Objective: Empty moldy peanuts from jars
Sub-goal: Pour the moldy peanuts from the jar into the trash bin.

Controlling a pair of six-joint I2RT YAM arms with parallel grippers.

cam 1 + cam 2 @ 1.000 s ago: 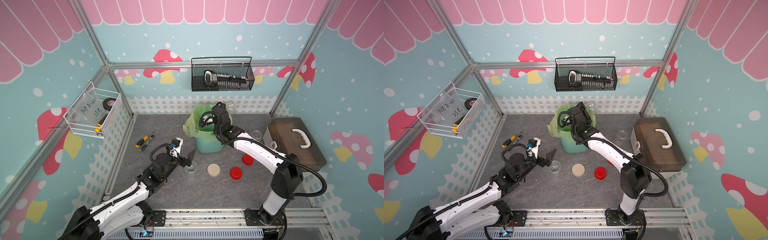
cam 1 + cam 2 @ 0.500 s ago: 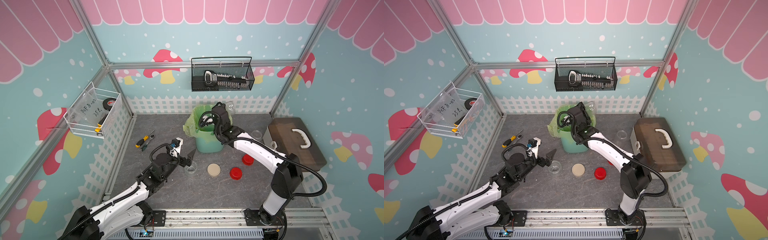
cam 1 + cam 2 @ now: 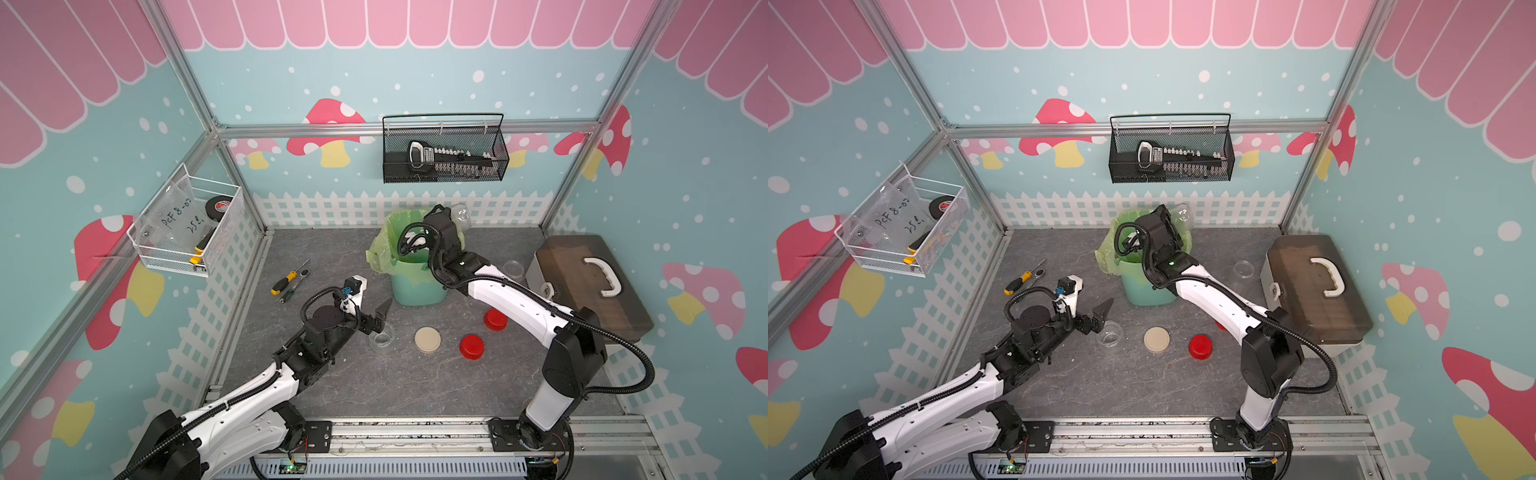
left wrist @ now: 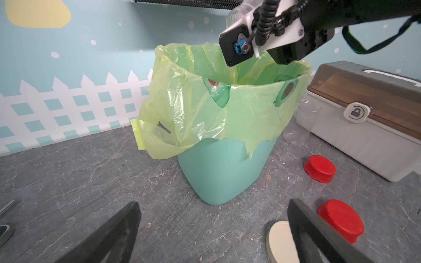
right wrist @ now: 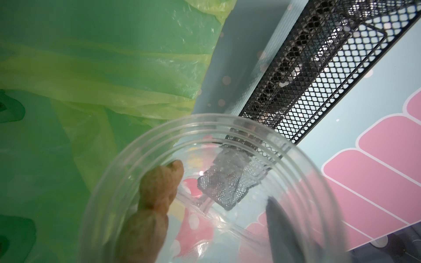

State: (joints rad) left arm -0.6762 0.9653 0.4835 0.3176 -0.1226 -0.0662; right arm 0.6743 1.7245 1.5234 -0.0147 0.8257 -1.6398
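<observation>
You are looking at handwriting on the clear bag (image 3: 176, 216) in the white wire basket (image 3: 216, 245) on the left wall. It seems to be reading "PCF 8-0" and "25", though the line ends are blurring out. The toolbox (image 3: 590, 286) at the right is showing a closed-padlock symbol on its latch (image 4: 355, 113).

Your right gripper (image 3: 455, 218) is grasping the held jar (image 5: 216, 141), tilting it over the teal bin (image 3: 417, 289) lined with a green bag (image 3: 384, 249). A few moldy peanuts (image 5: 157, 195) are lying against its inner wall.

Your left gripper (image 3: 377, 318) is hanging with its jaws spread wide, gripping nothing, just beside an empty jar (image 3: 382, 340). A second empty jar (image 3: 514, 268) is standing beside the toolbox. A beige lid (image 3: 427, 340), one red lid (image 3: 472, 346) and another red lid (image 3: 495, 319) are lying on the table (image 3: 374, 386) on the near side of the bin.
</observation>
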